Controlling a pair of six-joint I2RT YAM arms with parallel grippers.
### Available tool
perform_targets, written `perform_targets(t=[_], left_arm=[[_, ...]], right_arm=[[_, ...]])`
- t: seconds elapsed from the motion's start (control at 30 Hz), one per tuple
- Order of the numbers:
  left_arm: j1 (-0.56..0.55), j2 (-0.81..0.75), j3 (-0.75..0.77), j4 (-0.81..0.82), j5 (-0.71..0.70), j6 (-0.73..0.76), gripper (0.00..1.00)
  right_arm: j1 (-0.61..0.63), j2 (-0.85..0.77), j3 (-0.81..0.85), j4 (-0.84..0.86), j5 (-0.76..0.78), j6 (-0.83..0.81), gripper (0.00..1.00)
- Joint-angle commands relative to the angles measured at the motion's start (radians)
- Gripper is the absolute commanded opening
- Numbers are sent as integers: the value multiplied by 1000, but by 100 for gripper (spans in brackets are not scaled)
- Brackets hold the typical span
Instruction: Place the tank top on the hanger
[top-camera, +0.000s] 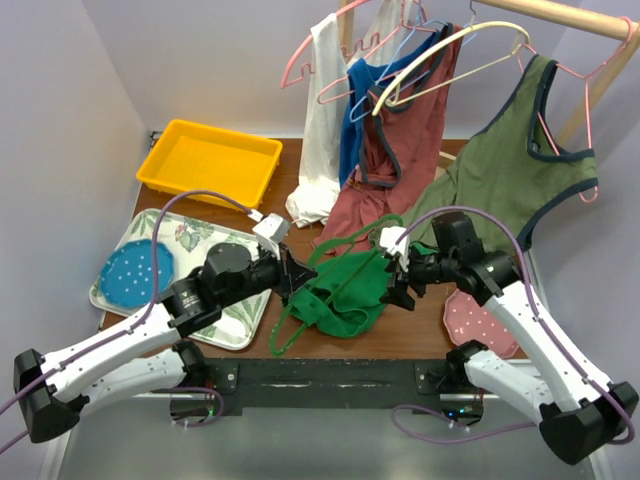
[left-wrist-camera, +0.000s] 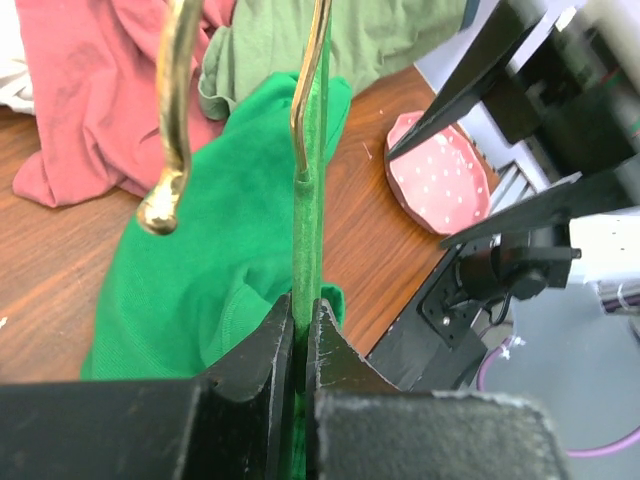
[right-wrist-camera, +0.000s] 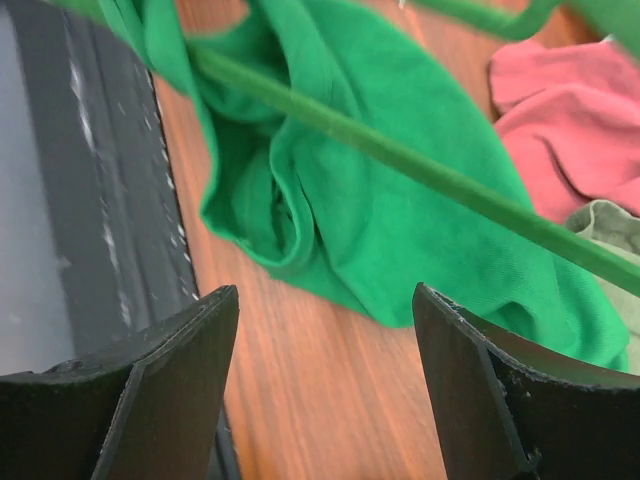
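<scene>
Bright green sleeveless fabric tank top (top-camera: 352, 292): heaped on brown wooden table (top-camera: 405, 332), already threaded onto one end of the hanger. Thin dark-green wire hanger (left-wrist-camera: 307, 240) is pinched by left gripper (left-wrist-camera: 305, 322); right gripper (right-wrist-camera: 322, 300) is held spread, empty.

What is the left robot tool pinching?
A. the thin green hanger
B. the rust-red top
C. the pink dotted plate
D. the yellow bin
A: in the left wrist view, the left tool is shut tight on the thin green hanger.

Pale lilac walls (top-camera: 200, 60), wooden table (top-camera: 420, 335), wooden rail (top-camera: 570, 18)
</scene>
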Motion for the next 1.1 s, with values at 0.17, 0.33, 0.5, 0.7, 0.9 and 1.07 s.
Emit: perform_targets(t=[0.17,0.33,0.5,0.7,0.9,1.07], left_arm=[[1,-110,-35,87,-98,-66,0],[3,-138,-53,72,-132,-66,0],[3,-175,-59,41,-167,-54,0],[3,-219,-72,21,-201,-48,0],[3,-230,-87,18,-199,-34,0],[1,-242,-119,39,-193,-34,0]], right_arm=[[136,66,-64,2,176,-209,73],[191,105,-80,21,206,-236,73],[242,151,-83,53,226,-232,73],[322,224,-89,123,268,-209,73],[358,313,-46,238,274,-131,73],[368,362,-25,291,266,-72,68]])
